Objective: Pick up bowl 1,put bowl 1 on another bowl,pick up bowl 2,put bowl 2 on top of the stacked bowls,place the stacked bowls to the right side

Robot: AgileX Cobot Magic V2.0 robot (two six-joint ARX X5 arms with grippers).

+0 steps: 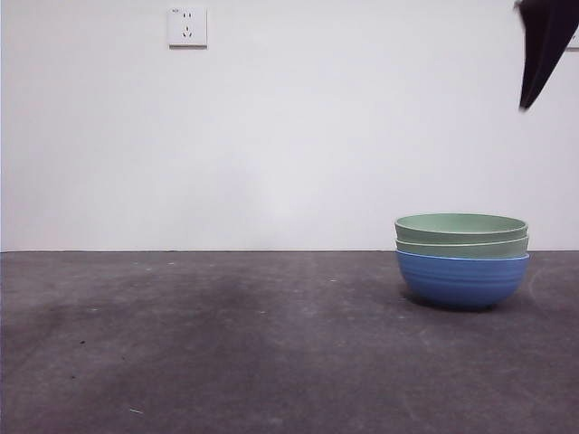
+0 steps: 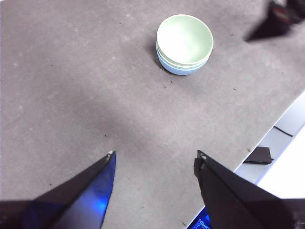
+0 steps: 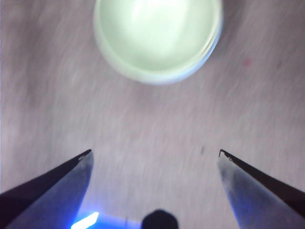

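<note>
Sitting nested on counter (image 1: 226,362) right side: stacked bowls (image 1: 461,260). My right gripper (image 3: 155,155) above, jaws wide, empty; lift straight, avoid rims. Left gripper (image 2: 155,157) half open, waiting.

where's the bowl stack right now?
In the front view the stacked bowls sit on the table at the right side, blue bowl lowest, below a black gripper tip at the top right corner; neither gripper touches them.

Open right hand (image 3: 155,153) above stacked bowls (image 3: 158,38)
</note>
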